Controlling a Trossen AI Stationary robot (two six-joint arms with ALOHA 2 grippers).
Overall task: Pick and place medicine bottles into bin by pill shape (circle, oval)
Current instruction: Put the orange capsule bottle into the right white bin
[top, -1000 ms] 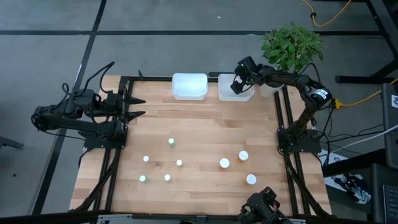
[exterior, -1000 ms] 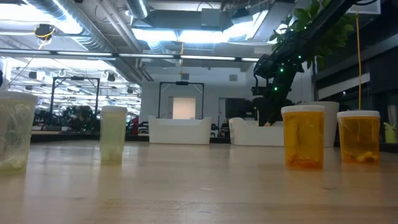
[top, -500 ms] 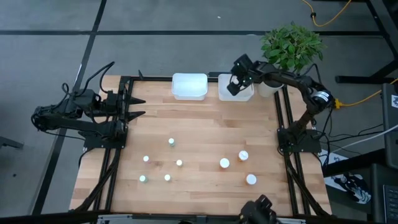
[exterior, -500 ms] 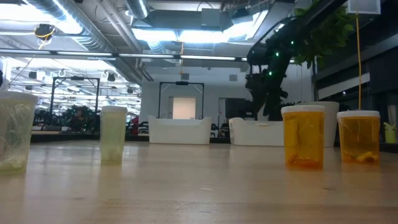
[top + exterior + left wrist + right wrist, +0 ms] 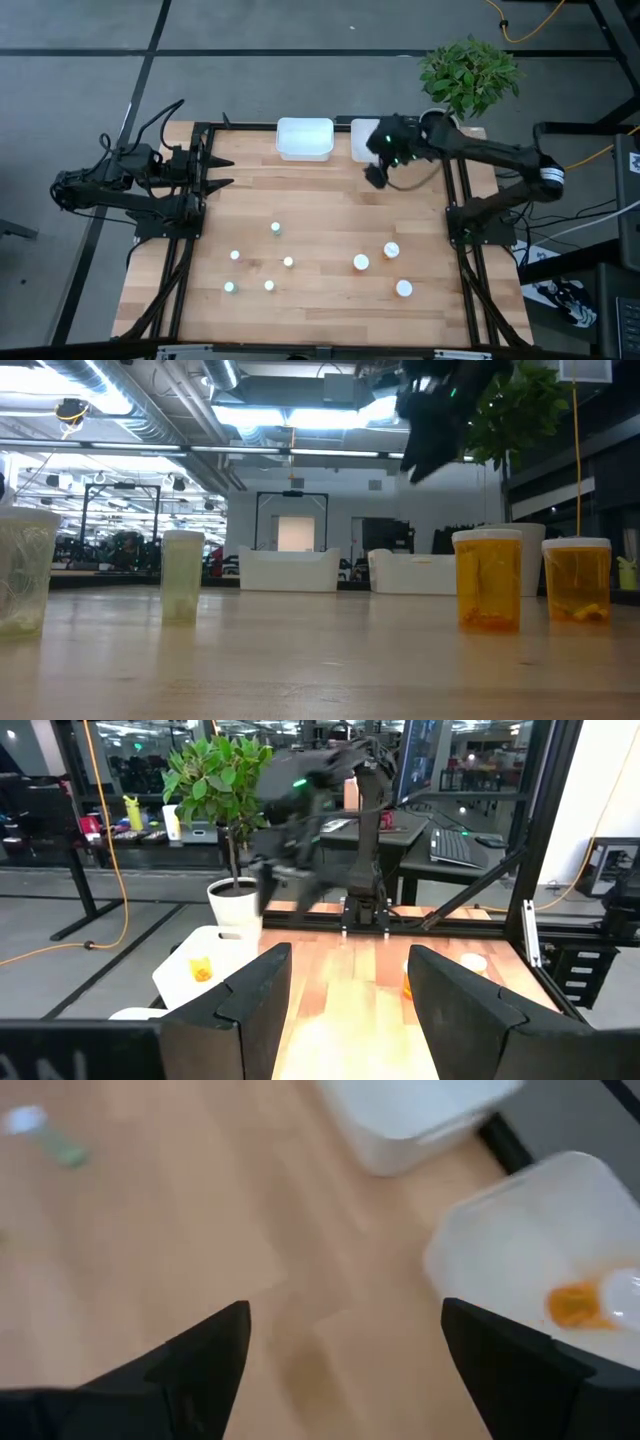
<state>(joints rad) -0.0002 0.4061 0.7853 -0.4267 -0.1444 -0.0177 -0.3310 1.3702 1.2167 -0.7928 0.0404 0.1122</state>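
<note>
Three orange medicine bottles with white caps (image 5: 361,262) (image 5: 391,250) (image 5: 403,288) stand on the wooden table at the near right. Several tiny pale vials (image 5: 275,228) stand upright at the near left. Another orange bottle (image 5: 590,1302) lies on its side inside the right white bin (image 5: 450,1250). My right gripper (image 5: 375,175) hangs open and empty above the table, just in front of that bin, pointing slantwise down. My left gripper (image 5: 222,170) waits open and empty at the table's left edge.
A second white bin (image 5: 304,138) stands at the far edge, left of the first. A potted plant (image 5: 468,72) stands at the far right corner. Bare wood lies between the bins and the bottles. In the low view two orange bottles (image 5: 488,580) (image 5: 577,580) stand close to the camera.
My right gripper has come away from above the right bin, swinging toward the table's near edge and rising while it turns. It has stayed open and empty. The bottles and vials on the table have kept their places.
</note>
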